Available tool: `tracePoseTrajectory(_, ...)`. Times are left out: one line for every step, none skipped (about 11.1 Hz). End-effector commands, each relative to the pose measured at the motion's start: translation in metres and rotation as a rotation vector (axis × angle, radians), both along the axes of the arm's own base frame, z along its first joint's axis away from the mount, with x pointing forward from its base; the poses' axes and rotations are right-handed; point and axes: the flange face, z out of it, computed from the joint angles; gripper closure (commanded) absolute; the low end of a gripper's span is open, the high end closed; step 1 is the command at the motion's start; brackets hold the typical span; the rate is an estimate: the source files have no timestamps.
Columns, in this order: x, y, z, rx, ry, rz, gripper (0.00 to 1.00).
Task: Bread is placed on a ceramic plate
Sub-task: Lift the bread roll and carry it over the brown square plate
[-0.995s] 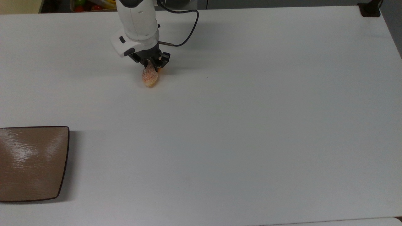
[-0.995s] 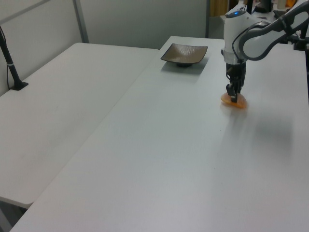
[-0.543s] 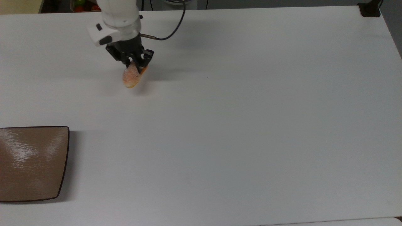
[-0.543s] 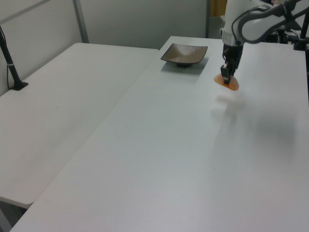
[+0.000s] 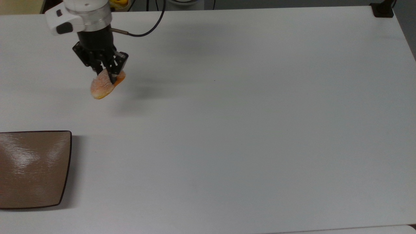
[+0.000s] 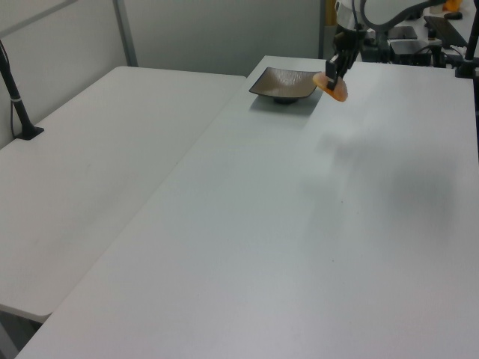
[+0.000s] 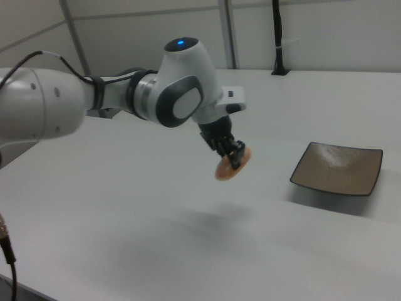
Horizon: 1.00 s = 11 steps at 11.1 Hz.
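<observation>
The bread point(image 5: 101, 86), a small orange-tan speckled roll, hangs tilted above the white table with my gripper point(image 5: 107, 76) shut on its upper end. The right view shows the bread point(image 7: 229, 167) clear of the table under my gripper point(image 7: 235, 154), with its shadow below. The ceramic plate point(image 5: 32, 169), glossy brown and square, lies at the top view's left edge, well below and left of the bread. In the left view the bread point(image 6: 331, 84) hangs just right of the ceramic plate point(image 6: 285, 80), with my gripper point(image 6: 334, 78) holding it. The ceramic plate point(image 7: 338, 168) sits to the right of the bread in the right view.
The white table point(image 5: 243, 130) spreads wide to the top view's right. A second white table point(image 6: 90, 172) adjoins on the left view's left. A black post base point(image 5: 383, 9) stands at the top view's far right corner. A cable point(image 5: 149, 27) trails from my wrist.
My gripper has lifted the bread off the table and carried it toward the top view's left, closer to the ceramic plate. The plate has not moved.
</observation>
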Motion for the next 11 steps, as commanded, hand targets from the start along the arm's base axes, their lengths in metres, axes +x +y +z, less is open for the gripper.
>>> tracePoseTrajectory(0.044,-0.026,-0.018,0.004,-0.089,-0.017,0.68)
tracePoseTrajectory(0.051,-0.033,-0.025,-0.007,-0.149,-0.030,0.68)
tracePoseTrajectory(0.060,-0.042,-0.040,-0.020,-0.211,-0.046,0.68)
tracePoseTrajectory(0.070,-0.048,-0.058,-0.027,-0.278,-0.058,0.68)
tracePoseTrajectory(0.079,-0.058,-0.065,-0.041,-0.349,-0.073,0.68)
tracePoseTrajectory(0.086,-0.066,-0.070,-0.047,-0.378,-0.082,0.68)
tracePoseTrajectory(0.092,-0.077,-0.067,-0.044,-0.399,-0.104,0.68)
tracePoseTrajectory(0.098,-0.087,-0.066,-0.026,-0.421,-0.134,0.68)
tracePoseTrajectory(0.102,-0.096,-0.065,-0.002,-0.439,-0.169,0.68)
tracePoseTrajectory(0.102,-0.102,-0.066,0.013,-0.448,-0.194,0.68)
tracePoseTrajectory(0.101,-0.106,-0.066,0.028,-0.451,-0.214,0.68)
